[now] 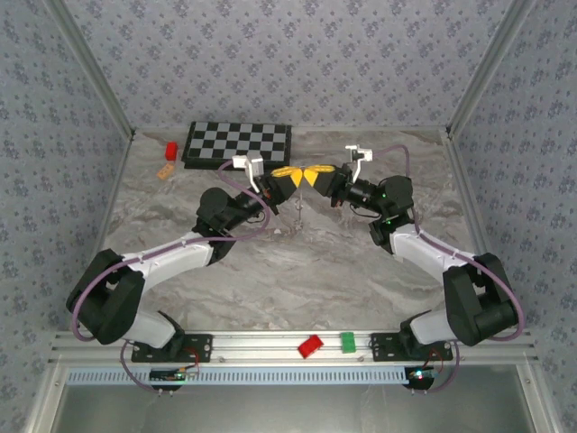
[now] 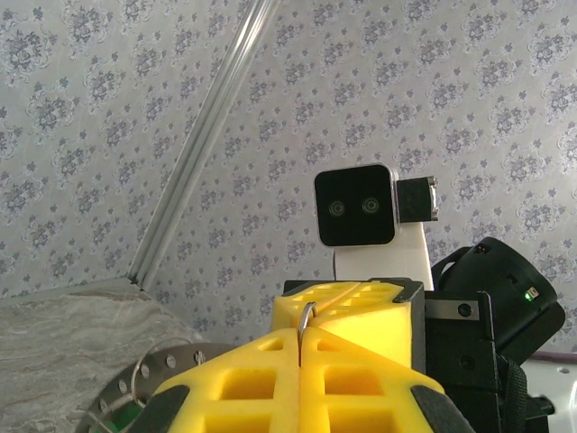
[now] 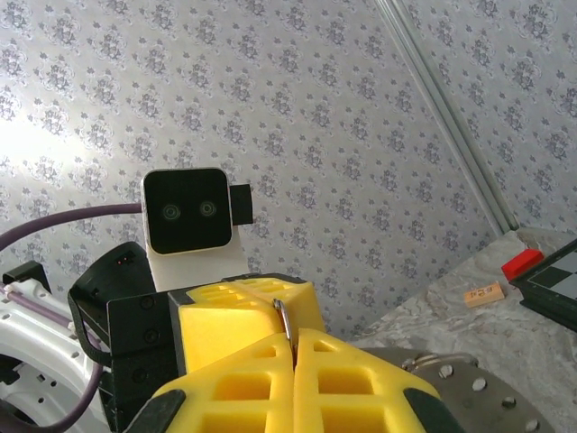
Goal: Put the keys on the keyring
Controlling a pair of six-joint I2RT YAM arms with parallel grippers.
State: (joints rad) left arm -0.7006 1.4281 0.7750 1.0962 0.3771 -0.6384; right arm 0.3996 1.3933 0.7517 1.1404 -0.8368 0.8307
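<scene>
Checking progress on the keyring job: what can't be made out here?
Metal sliver, wrist views: shut yellow jaws hide the rest; ring or key, cannot tell.
Thin line below the jaws, top view: too small to identify.
Keys, top view: too small to find.

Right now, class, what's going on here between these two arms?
The two arms meet tip to tip above the middle of the table. The left fingers and the right fingers are both shut, each pinching a thin metal edge, apparently the ring, held between them in the air. A thin object hangs under the spot where they meet. The keys are too small to make out.
</scene>
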